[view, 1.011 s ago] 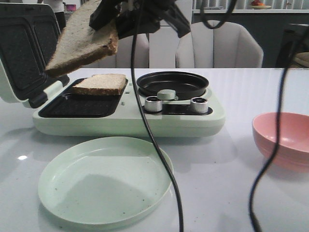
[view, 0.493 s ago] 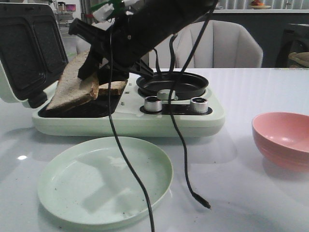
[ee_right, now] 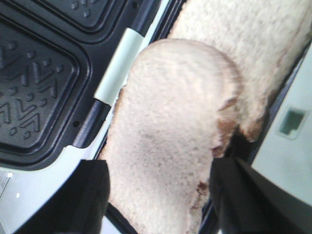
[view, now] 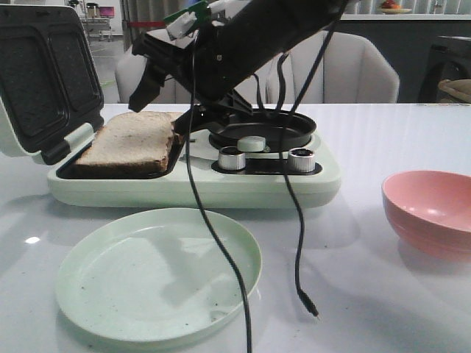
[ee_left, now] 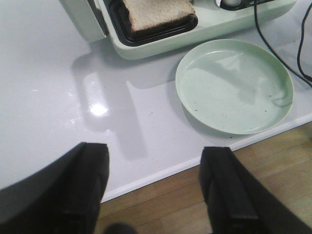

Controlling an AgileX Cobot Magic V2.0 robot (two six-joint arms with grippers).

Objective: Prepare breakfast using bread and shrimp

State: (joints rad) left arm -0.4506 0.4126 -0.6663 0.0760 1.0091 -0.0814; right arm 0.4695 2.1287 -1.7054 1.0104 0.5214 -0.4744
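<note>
So the bread [view: 132, 141] is lying in the open sandwich maker [view: 199, 180], in the near-left tray. From the right wrist camera there are clearly two slices, one [ee_right: 168, 141] in front and the other [ee_right: 253, 58] behind it, edges overlapping or at least touching. The lid [view: 44, 77] stands open at the left.

The right arm [view: 243, 44] reaches in from above, across the back of the maker, with its gripper [view: 158, 84] hovering just above the bread. Its fingers [ee_right: 243, 200] are spread wide, nothing between them, bread showing in the gap.

The left gripper [ee_left: 153, 190] is well back from everything, over the worktop [ee_left: 58, 97] edge, with its fingers [ee_left: 92, 180] also wide apart and empty.

A pale green plate [view: 158, 273] sits in front of the maker, bare. A pink bowl [view: 430, 213] is off to the right. A small black pan [view: 265, 126] sits on the maker's right half, behind two silver knobs [view: 232, 158]. Cables [view: 221, 243] dangle from the arm over the plate.

Can't spot the shrimp in any view.
</note>
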